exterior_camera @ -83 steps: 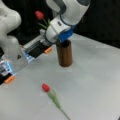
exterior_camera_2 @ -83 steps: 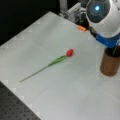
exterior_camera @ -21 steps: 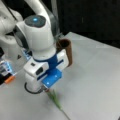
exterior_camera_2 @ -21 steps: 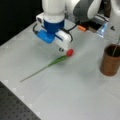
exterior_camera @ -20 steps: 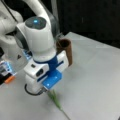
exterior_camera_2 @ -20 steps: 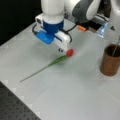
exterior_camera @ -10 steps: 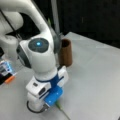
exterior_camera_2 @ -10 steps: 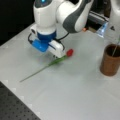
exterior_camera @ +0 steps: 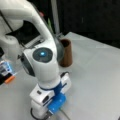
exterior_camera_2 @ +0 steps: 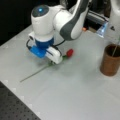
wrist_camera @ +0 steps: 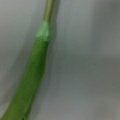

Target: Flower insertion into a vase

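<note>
While your gripper sits low over the flower lying mid-table, finger opening impossible to tell, the vase stands upright and well apart near the table's right edge.

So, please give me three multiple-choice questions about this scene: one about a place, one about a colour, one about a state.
1. Where is the gripper?
A. Low over the flower's stem
B. Above the vase
C. Off the table

2. What colour is the flower head?
A. Yellow
B. Red
C. White

3. How is the flower now?
A. Standing in the vase
B. Lifted high
C. Lying on the table

Answers: 1 A, the gripper sits at the stem beside the head. 2 B, the head shows red. 3 C, the stem lies flat on the table.
</note>
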